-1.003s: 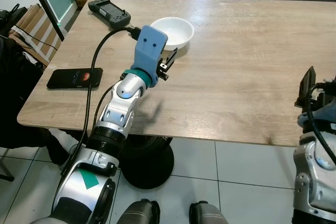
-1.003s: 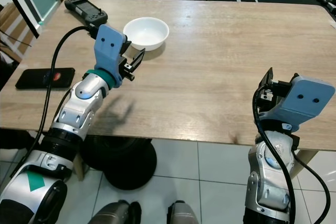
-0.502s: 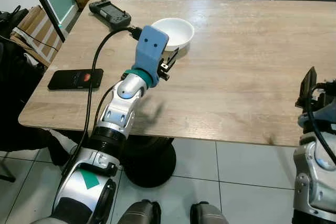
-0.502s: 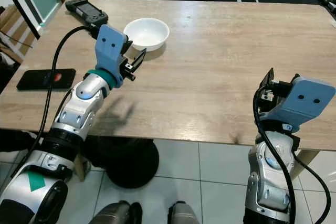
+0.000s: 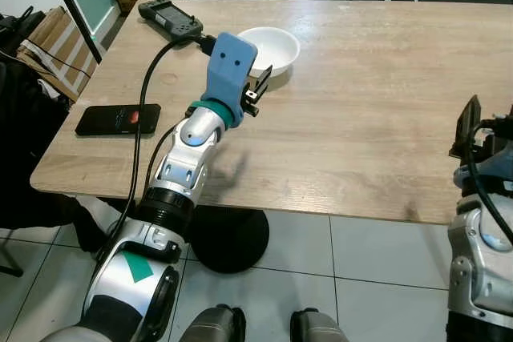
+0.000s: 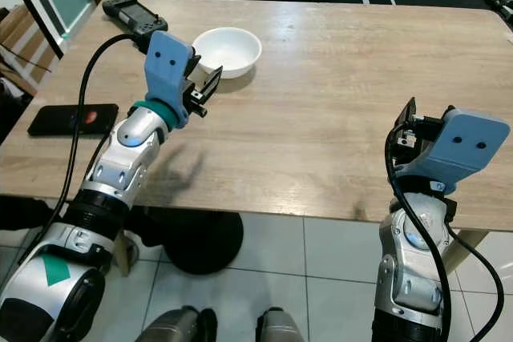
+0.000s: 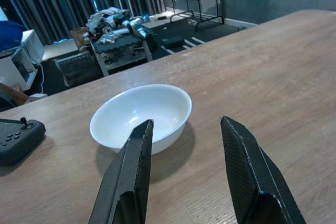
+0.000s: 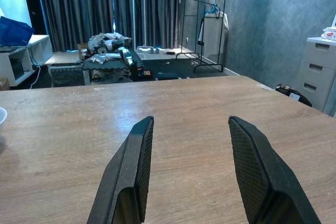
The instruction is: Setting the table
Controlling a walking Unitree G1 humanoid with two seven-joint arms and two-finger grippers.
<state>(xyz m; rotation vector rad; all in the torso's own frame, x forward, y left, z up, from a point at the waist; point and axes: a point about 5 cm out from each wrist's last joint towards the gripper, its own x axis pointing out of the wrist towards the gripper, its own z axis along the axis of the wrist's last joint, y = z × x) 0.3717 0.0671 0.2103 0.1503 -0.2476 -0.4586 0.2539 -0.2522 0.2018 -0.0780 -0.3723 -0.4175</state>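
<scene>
A white empty bowl stands on the wooden table, toward its far left part. My left gripper hovers just above the tabletop right in front of the bowl, open, with nothing between its fingers. In the left wrist view the bowl sits a short way beyond the two spread fingertips. My right gripper hangs open over the table's near right edge, pointing across bare wood, far from the bowl.
A black phone lies near the table's left edge. A black handheld controller rests at the far left corner, just left of the bowl. A black cable runs along my left arm. Tiled floor lies below the near edge.
My left gripper has crept forward, closer to the bowl. The view has shifted slightly. The right arm stays put.
</scene>
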